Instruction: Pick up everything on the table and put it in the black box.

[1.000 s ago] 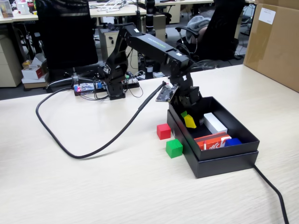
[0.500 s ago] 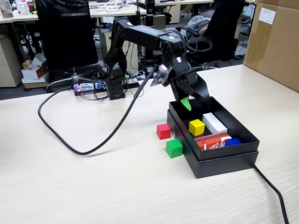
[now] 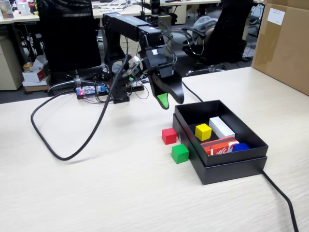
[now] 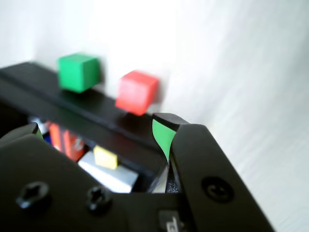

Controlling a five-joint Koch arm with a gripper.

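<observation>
Fixed view, gripper (image 3: 166, 100) raised above table (image 3: 96, 183), jaws parted, empty, yellow cube (image 3: 203, 131) inside black box (image 3: 231, 166), red cube (image 3: 169, 136) and green cube (image 3: 180, 153) on table just beside box.

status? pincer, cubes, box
Pincer open, empty, above table beside black box. Yellow cube in box. Red cube, green cube on table. Nothing blocking.

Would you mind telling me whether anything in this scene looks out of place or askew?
Nothing looks spilled or damaged. The yellow cube sits in the black box beside a white block and a red-and-white carton. The red cube and green cube remain on the table, close to the box wall.
</observation>
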